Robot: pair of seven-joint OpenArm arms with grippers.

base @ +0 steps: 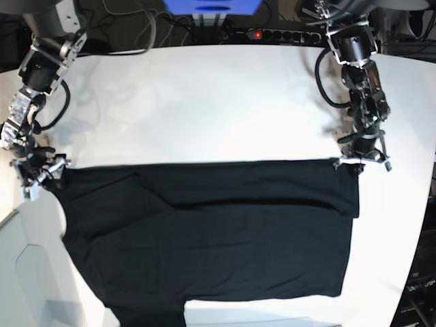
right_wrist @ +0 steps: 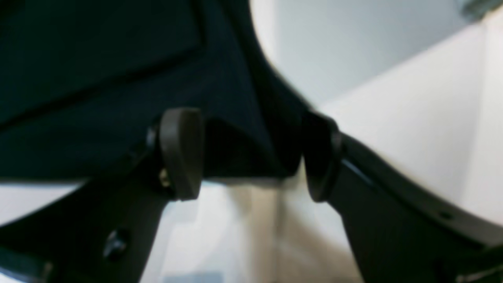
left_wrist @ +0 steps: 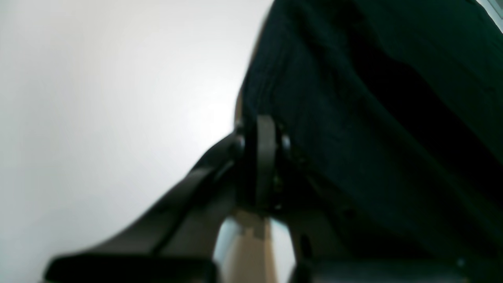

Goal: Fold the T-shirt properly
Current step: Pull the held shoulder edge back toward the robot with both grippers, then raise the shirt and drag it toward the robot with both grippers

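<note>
My left gripper [left_wrist: 261,129] fills the bottom of the left wrist view: fingers pinched together, no gap between the pads, black cloth of the T-shirt [left_wrist: 373,129] right against them on one side. Closed on the shirt edge as far as I can see; the view is blurred, so I can't tell how much fabric is actually between the pads.

Right wrist view: my right gripper [right_wrist: 251,153] stands wide apart. One pad [right_wrist: 181,151] sits over the dark cloth, the other well off to the side, and a fold of the T-shirt [right_wrist: 118,78] hangs down into the gap between them. Not clamped on anything.

Base view: T-shirt [base: 218,231] lies spread flat on the white table [base: 204,102], covering the near half and running off the bottom edge of the view. Its far edge is a nearly straight line across the table. A long crease runs across the cloth just below that edge.

My left gripper [base: 355,163] is at the far corner of the shirt on that view's right, touching the cloth. My right gripper [base: 42,174] is at the far corner on that view's left, at the fabric edge.

Power strip [base: 272,33] and cables beyond the table's far side.
</note>
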